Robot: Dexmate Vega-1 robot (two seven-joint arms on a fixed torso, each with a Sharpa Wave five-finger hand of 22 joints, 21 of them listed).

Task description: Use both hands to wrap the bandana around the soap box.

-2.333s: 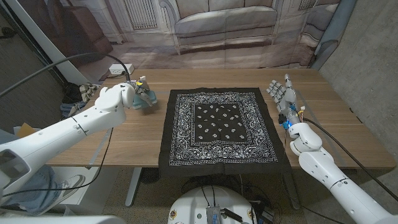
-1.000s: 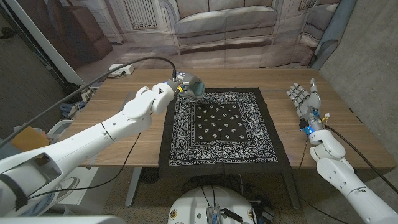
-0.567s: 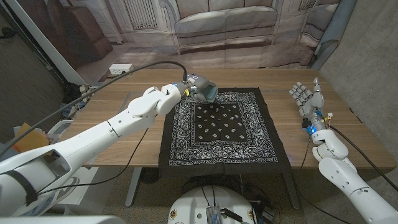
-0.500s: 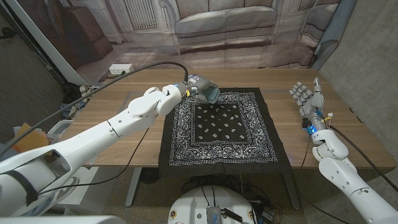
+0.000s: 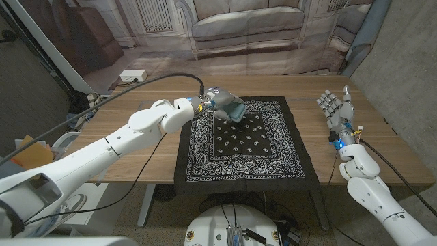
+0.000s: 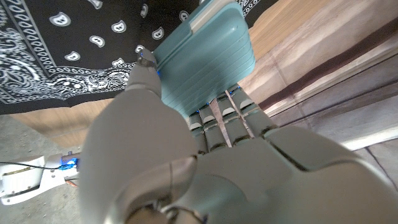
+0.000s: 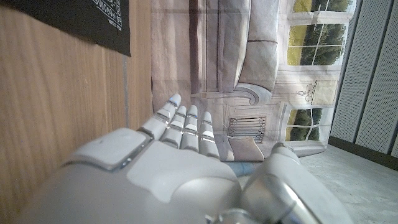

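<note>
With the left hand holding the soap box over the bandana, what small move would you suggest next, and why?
Probably lower the soap box onto the middle of the bandana and let go. The left hand grips it above the cloth's far part, not yet set down, while the right hand waits off the cloth's right side with fingers apart.

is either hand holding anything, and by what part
The left hand holds the soap box by one end, thumb on one face, fingers under the other. The right hand holds nothing.

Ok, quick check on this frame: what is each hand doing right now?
Left hand: holding the teal soap box over the bandana.
Right hand: open, holding nothing, fingers apart beside the bandana.
</note>
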